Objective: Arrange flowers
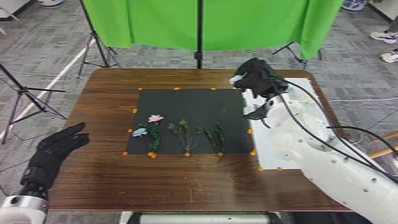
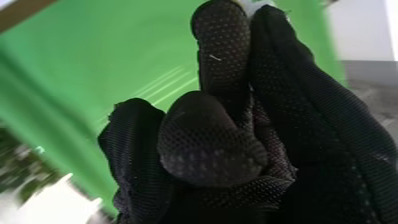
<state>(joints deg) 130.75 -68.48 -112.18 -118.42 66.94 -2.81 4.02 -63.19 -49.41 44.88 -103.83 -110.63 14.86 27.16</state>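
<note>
- Black fabric covers the right hand (image 1: 258, 77), up over the far right of the tabletop (image 1: 187, 185); its fingers are bent in, holding nothing.
- The pink flower (image 1: 155, 118) and blue flower (image 1: 139, 132) lie on the dark mat (image 1: 191, 105), to the left of that hand and closer to the robot. Beside them are a middle sprig (image 1: 185, 136) and a right sprig (image 1: 216, 138).
- Stems run roughly near to far, the pink head at the far end, so a next pick would likely call for a reach left and back, closing across the stem.
- The right sprig is nearer the right hand; the blue flower is nearer the left hand (image 1: 55, 147), which lies loosely open by the tabletop's left edge, holding nothing.
- Which container the stems are meant for, I cannot tell.
</note>
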